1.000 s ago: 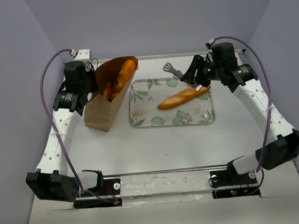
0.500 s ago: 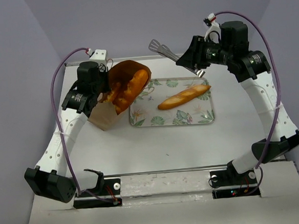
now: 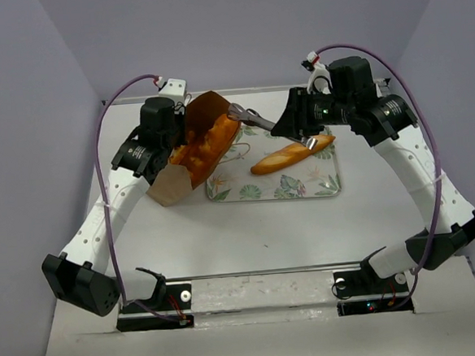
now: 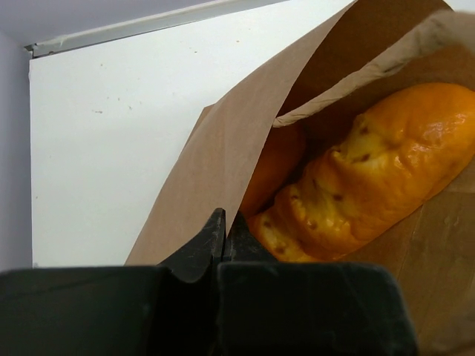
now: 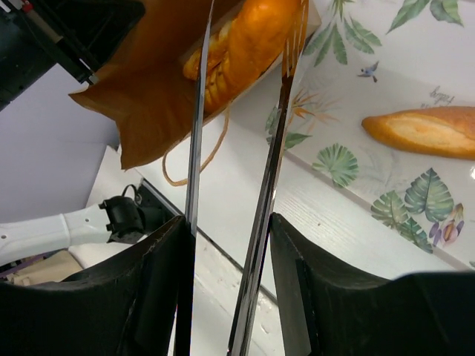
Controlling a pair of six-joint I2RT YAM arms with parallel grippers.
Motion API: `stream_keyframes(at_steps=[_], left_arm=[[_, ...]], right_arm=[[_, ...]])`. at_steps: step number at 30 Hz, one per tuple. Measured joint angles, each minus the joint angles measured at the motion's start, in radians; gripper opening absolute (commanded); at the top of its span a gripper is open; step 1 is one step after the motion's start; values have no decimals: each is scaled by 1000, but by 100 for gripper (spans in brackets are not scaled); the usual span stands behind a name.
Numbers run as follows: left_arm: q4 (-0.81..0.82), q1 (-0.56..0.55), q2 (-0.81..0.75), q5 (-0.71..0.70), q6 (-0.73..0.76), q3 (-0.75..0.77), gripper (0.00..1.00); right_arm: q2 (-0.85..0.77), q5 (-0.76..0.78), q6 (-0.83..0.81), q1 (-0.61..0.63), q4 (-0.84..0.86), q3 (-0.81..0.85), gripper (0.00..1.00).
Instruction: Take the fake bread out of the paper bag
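We are finding the paper bag (image 3: 171, 183) lying tipped over near the far left corner of the desk. Its base is pointing toward the left edge and its mouth toward the tray (image 3: 247, 192). The tray is sitting just right of the bag, in the far half of the desk. One loaf (image 3: 209, 141) is lying inside the bag, reaching its mouth, with a second loaf (image 4: 278, 167) resting deeper behind it. A third loaf (image 3: 291, 155) is lying slantwise on the tray, toward its far right corner. The left gripper (image 4: 223, 226) is pinching the bag's left wall. The right gripper (image 3: 287, 126) is holding the tongs (image 3: 252, 117) over the tray's far edge, tips at the bag's mouth.
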Motion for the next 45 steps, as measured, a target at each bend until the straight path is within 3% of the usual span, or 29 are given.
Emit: stream_keyframes(at_steps=[6, 14, 26, 36, 45], left_arm=[[4, -22, 22, 0, -3, 13, 0], [8, -56, 24, 3, -5, 13, 0], [9, -58, 33, 3, -6, 13, 0], [9, -59, 33, 3, -6, 13, 0], [5, -64, 33, 58, -5, 13, 0]], right_arm=[[-45, 15, 26, 5, 8, -61, 52], [11, 27, 41, 48, 15, -50, 52], [18, 154, 43, 58, -77, -50, 53], [-13, 154, 75, 58, -38, -163, 56], [30, 142, 101, 58, 21, -169, 56]])
